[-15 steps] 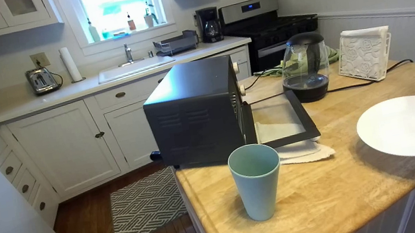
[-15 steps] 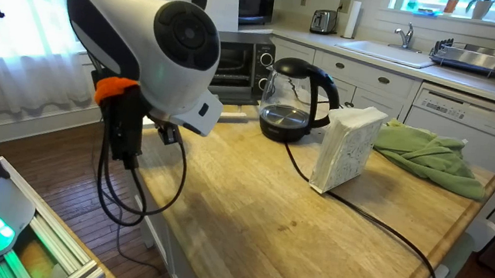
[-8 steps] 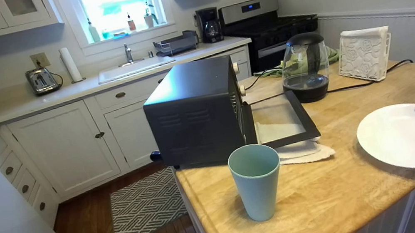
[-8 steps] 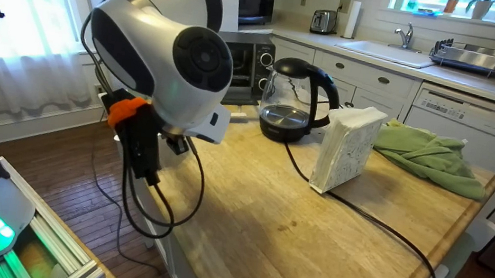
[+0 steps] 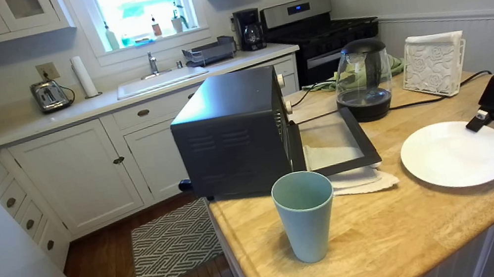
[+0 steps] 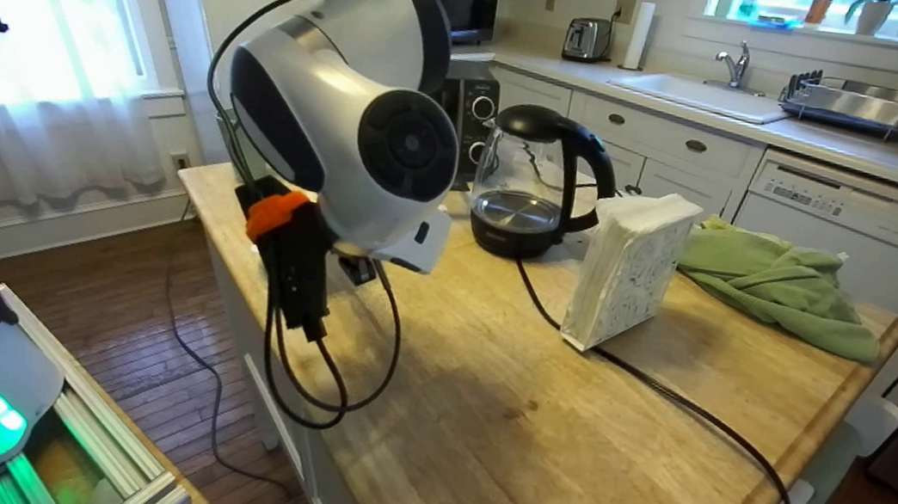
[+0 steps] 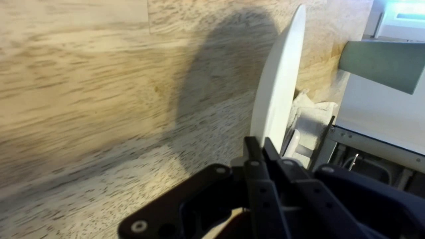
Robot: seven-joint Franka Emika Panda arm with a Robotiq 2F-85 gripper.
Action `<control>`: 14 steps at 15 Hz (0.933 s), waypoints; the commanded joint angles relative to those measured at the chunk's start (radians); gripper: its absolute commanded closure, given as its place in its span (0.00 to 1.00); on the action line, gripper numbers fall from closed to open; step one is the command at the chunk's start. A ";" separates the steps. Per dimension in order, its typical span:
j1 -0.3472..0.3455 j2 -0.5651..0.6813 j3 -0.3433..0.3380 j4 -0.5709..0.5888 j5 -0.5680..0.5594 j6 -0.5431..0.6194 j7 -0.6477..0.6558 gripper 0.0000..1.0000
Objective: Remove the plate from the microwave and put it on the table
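Observation:
The white plate (image 5: pixel 453 159) is held roughly level above the wooden table (image 5: pixel 394 239) in an exterior view. My gripper (image 5: pixel 474 124) is shut on its rim. In the wrist view the fingertips (image 7: pixel 262 142) pinch the edge of the plate (image 7: pixel 280 76). The plate's shadow lies on the table (image 7: pixel 99 83) beside it, so there is a gap below. The black microwave (image 5: pixel 233 146) stands at the table's end with its glass door (image 5: pixel 365 139) folded down open. In an exterior view the arm covers much of the microwave (image 6: pixel 472 112) and hides the gripper and most of the plate.
A teal cup (image 5: pixel 307 218) stands near the front edge. A folded cloth (image 5: pixel 364 181) lies under the microwave door. A glass kettle (image 5: pixel 363 84), a white napkin holder (image 5: pixel 434 64) and a green cloth (image 6: pixel 783 287) stand farther back. A black cord (image 6: pixel 688 409) crosses the table.
The plate has moved with my gripper toward the microwave, farther in over the table from its edge. The arm has moved right and lower in an exterior view. The gripper has stayed shut.

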 commanded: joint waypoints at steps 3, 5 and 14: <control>-0.014 0.120 0.038 0.093 0.089 -0.027 -0.008 0.99; -0.016 0.145 0.045 0.111 0.095 -0.032 -0.001 0.95; -0.024 0.191 0.054 0.151 0.092 -0.046 0.022 0.51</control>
